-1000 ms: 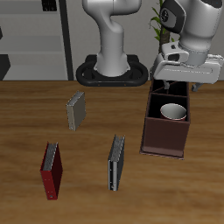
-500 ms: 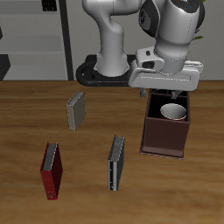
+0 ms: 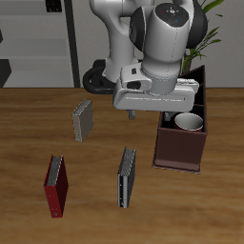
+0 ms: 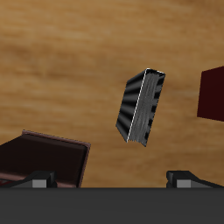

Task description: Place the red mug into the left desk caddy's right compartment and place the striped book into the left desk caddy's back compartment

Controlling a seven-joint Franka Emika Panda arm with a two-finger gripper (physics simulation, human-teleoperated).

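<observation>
Red mug [image 3: 189, 122] sits in left desk caddy [image 3: 179, 150]; I hover gripper [image 3: 145, 114], empty, fingers apart, toward striped book [image 3: 126, 177], centre frame.

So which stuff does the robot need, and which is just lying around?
Needed: dark red speckled mug, already in the tall reddish-brown desk caddy; thin black-grey striped book.
Lying about: red book; small grey-beige book.

Table [image 3: 29, 133] matt wood grain; striped book [image 4: 140, 107] glossy cover (pale sheen); left desk caddy [image 3: 178, 149] matt.
</observation>
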